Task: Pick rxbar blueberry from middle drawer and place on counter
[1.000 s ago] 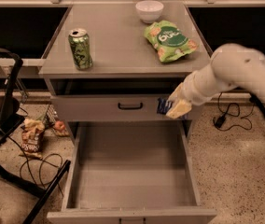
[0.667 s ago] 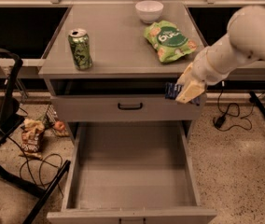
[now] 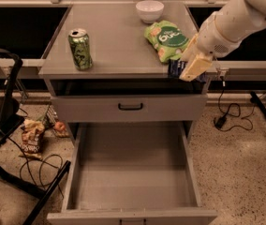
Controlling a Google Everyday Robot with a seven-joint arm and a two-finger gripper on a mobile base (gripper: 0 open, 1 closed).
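One arm reaches in from the right; its end effector (image 3: 187, 69) is clenched on the rxbar blueberry (image 3: 174, 68), holding it at the front right edge of the bench (image 3: 119, 41), just beside the green chip bag (image 3: 166, 39); the middle drawer (image 3: 133, 172) stands pulled out below; a green can (image 3: 80, 49) and a white bowl (image 3: 150, 11) sit on the bench.

The gripper (image 3: 186, 71) at counter's (image 3: 119, 46) front-right corner hides most of rxbar blueberry (image 3: 173, 68).

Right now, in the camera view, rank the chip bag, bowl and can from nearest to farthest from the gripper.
Gripper, holding the rxbar blueberry at the counter's front-right edge:
1. Green chip bag, just behind.
2. White bowl, counter's back.
3. Green can, far left.
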